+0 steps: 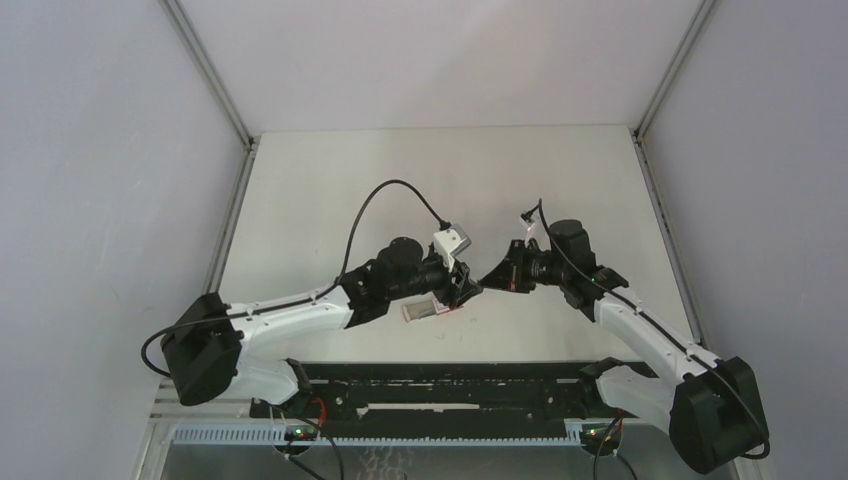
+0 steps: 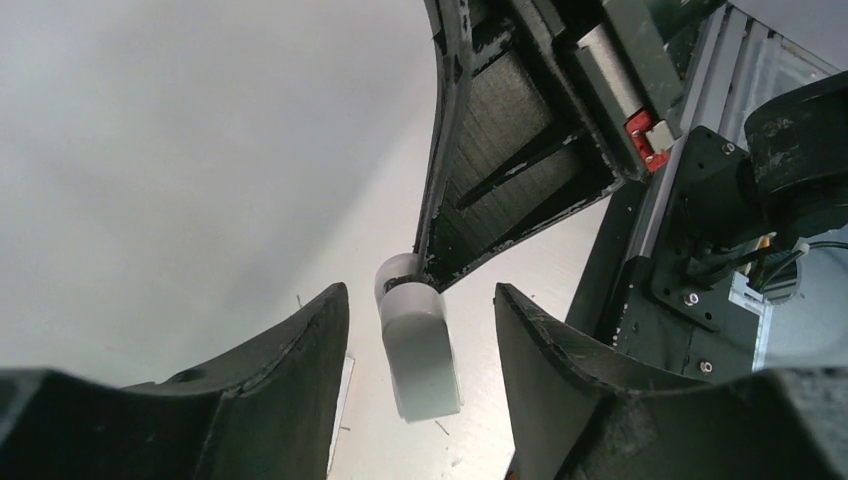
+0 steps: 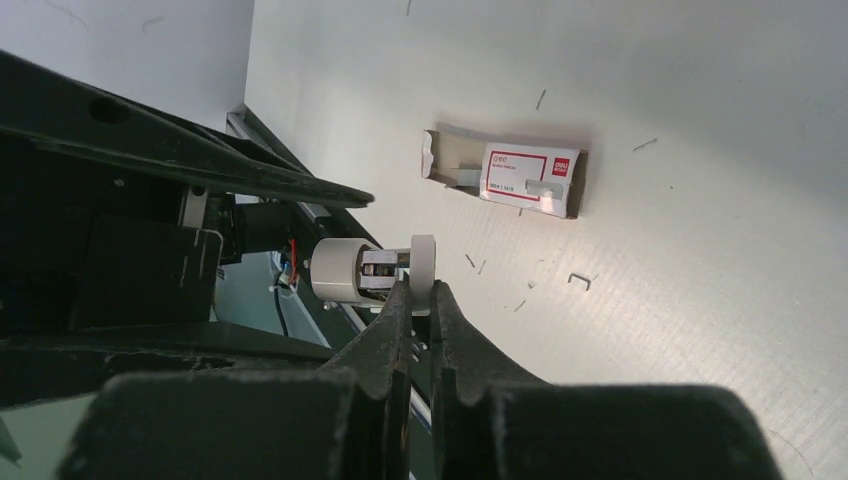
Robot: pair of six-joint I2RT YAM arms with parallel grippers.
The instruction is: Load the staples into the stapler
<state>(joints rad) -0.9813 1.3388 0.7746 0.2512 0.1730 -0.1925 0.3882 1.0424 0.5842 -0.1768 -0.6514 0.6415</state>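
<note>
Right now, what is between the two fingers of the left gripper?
The grey stapler, clear of both left fingers; the right fingers meet its far end. The left wrist view shows it.

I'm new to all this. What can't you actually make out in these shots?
- Left wrist view: whether the stapler has staples in it. Only its grey end shows.
- Top view: the stapler is hidden where the left gripper and right gripper meet.
- Right wrist view: the print on the staple box is too small to read, and the cardboard hides how many staples remain.
</note>
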